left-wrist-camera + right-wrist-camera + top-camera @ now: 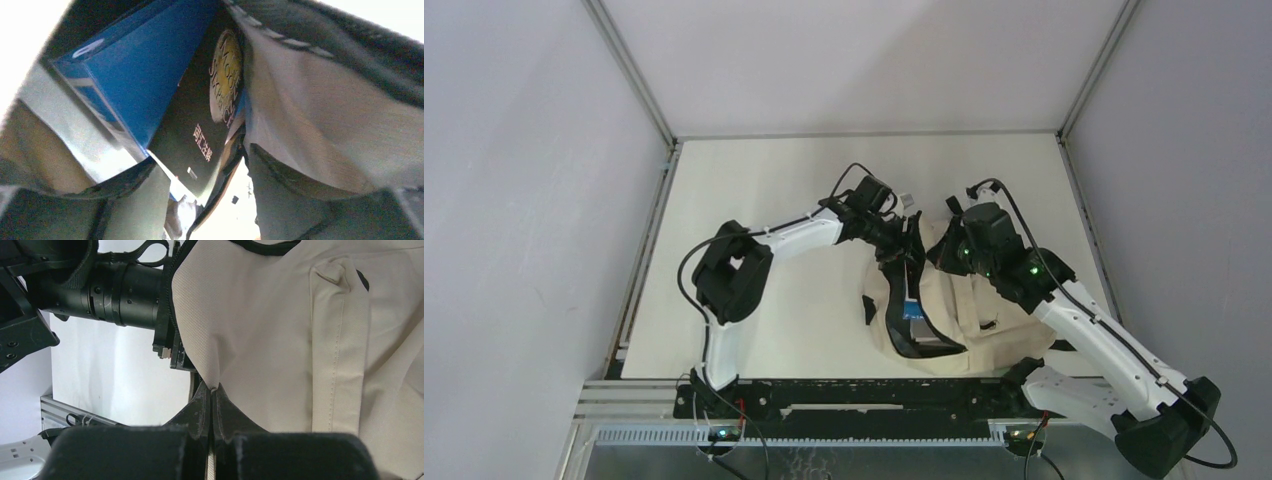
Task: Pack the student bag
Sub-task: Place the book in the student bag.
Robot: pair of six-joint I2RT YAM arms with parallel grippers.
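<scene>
**A:** Start on the left. Where is the left gripper (pixel 900 250)?

**B:** Down in the mouth of the student bag (pixel 989 305). Its own camera shows both its fingers plainly along the bottom, reaching in toward the middle. They stand apart, released, and I can make out nothing held between them. The bag's cloth hangs to their right. Ahead are a blue book (pixel 145 75) and a black book (pixel 200 130) with a round gold mark, both inside the bag.

**A:** And where is the bag?

**B:** On the table (pixel 764 190), right of the middle and toward the near edge, just ahead of the right arm's base.

**A:** Which way does it point?

**B:** The mouth faces left, toward the left arm, and its black rim runs from far to near. The body spreads off to the right. It is slumped, so I cannot tell its long axis for sure.

**A:** How does it look?

**B:** It is soft, creased cream cloth with black edging and a stitched seam down one panel.

**A:** And the right gripper (pixel 212 390)?

**B:** It is at the bag's far edge, just right of the mouth. It is clenched on a fold of the cream cloth, which stands in a peak between the fingertips.
</scene>
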